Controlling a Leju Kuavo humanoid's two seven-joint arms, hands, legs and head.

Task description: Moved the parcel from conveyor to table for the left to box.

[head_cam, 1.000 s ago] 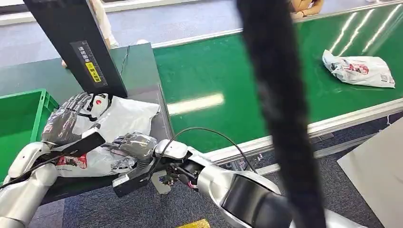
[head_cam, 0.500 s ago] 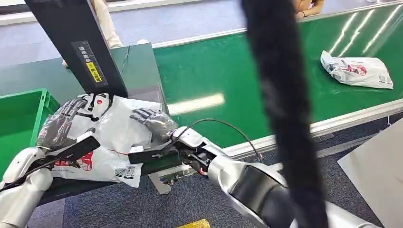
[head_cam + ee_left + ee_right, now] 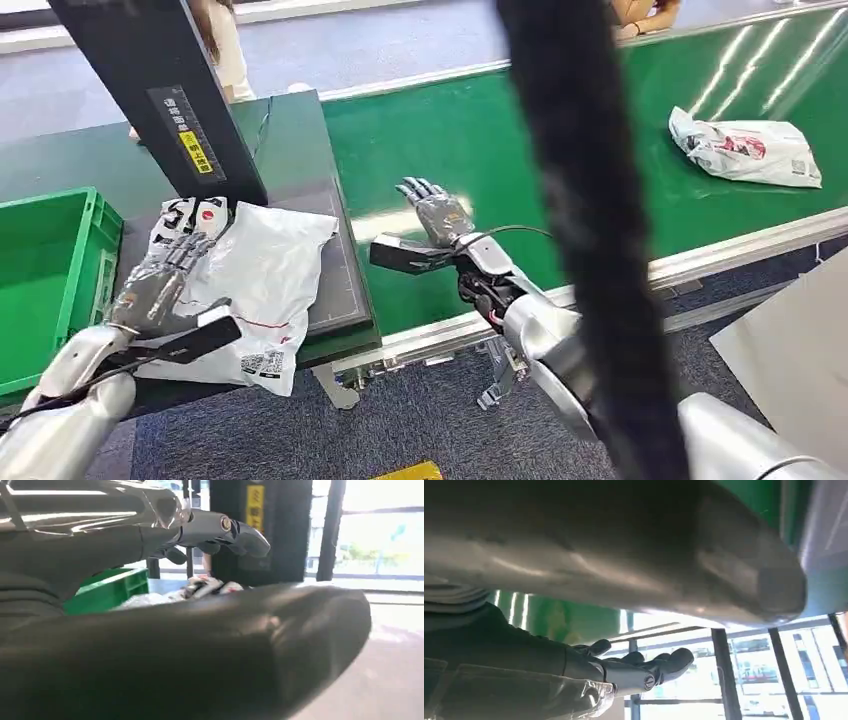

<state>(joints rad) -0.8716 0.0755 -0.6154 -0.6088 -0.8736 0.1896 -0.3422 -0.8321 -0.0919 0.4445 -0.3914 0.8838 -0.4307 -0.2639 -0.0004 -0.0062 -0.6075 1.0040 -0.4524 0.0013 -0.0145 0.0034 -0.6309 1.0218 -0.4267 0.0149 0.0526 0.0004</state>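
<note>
Parcel: the white parcel point(image 3: 250, 285) lies flat on the dark table point(image 3: 330, 200), between the green crate point(image 3: 40, 270) and the conveyor point(image 3: 480, 150). Its near corner hangs a little over the table's front edge.

My left robot hand: my left robot hand point(image 3: 160, 285) rests on the parcel's left side, fingers stretched forward along it. I cannot tell whether they pinch the wrapper or merely lie on it.

My right robot hand: my right robot hand point(image 3: 432, 208) is over the green belt beside the table, fingers spread, palm open, holding nothing and apart from the parcel.

Done: as I judge it, my share is finished, for the parcel is off the conveyor and on the table within reach of my left arm.

Left: the boxing. The parcel is not yet in the crate, and my left robot hand must first get a firm hold on the slippery wrapper.

Elsewhere: a second bagged parcel point(image 3: 745, 148) waits far down the belt.
</note>
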